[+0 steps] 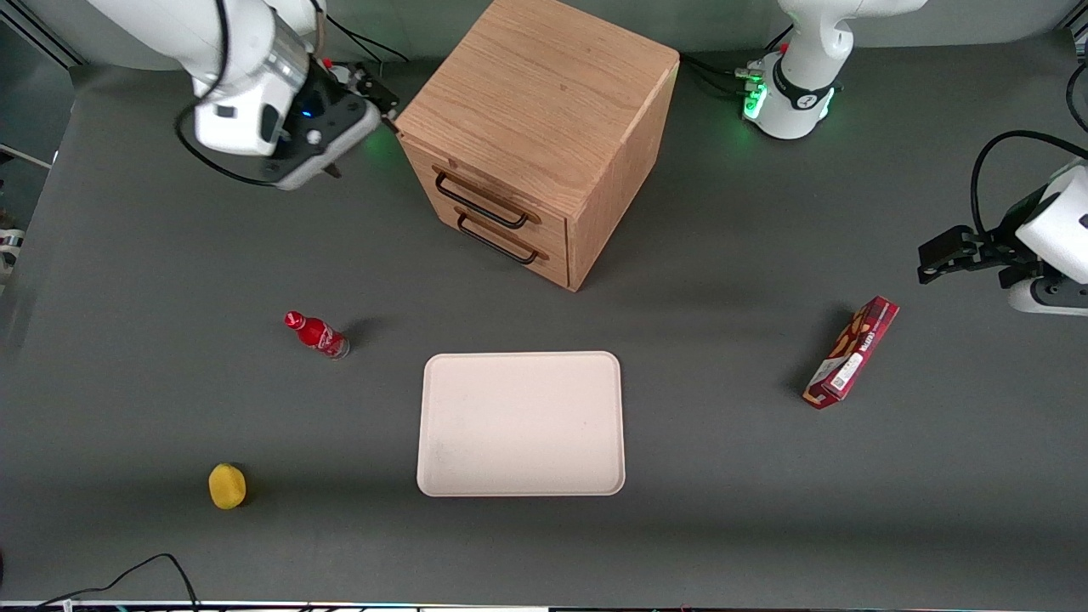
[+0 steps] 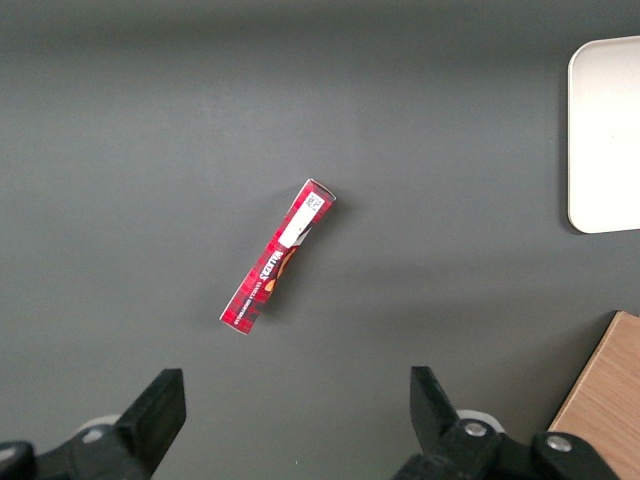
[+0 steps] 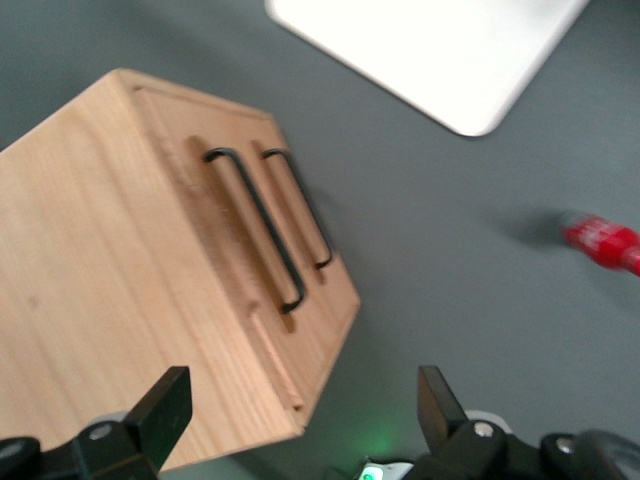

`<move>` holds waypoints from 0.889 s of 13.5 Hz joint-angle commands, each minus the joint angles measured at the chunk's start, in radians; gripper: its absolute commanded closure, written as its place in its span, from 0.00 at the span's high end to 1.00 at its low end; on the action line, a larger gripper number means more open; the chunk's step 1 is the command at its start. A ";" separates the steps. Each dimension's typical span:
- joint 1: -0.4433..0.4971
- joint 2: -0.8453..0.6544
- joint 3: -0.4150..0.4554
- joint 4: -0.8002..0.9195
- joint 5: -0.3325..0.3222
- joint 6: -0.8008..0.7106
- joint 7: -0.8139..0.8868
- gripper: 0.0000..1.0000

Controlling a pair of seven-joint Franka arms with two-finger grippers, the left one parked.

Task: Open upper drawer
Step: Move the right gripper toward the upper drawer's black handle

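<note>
The upper drawer [image 1: 489,197] is the top one of two light-oak drawers in the cube-shaped wooden cabinet [image 1: 544,93]. It sits shut, flush with the cabinet front, and its long black bar handle [image 1: 478,204] is free. The matching lower drawer [image 1: 501,242] is shut too. My gripper [image 1: 378,98] hovers in the air beside the cabinet's upper corner, toward the working arm's end of the table, touching nothing. In the right wrist view the gripper [image 3: 300,410] is open, looking down on the cabinet's top edge, with the upper drawer's handle [image 3: 258,230] well away from its black fingers [image 3: 165,400].
A white tray [image 1: 520,365] lies nearer the front camera than the cabinet. A small red bottle [image 1: 317,334] lies in front of the drawers, and a yellow object [image 1: 227,485] sits closer to the camera. A red snack box [image 1: 852,352] lies toward the parked arm's end.
</note>
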 commanded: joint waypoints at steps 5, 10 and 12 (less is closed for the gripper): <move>0.001 0.197 0.023 0.017 0.045 0.128 -0.216 1.00; 0.012 0.232 0.076 -0.105 0.036 0.311 -0.220 1.00; 0.009 0.229 0.078 -0.133 0.025 0.317 -0.250 1.00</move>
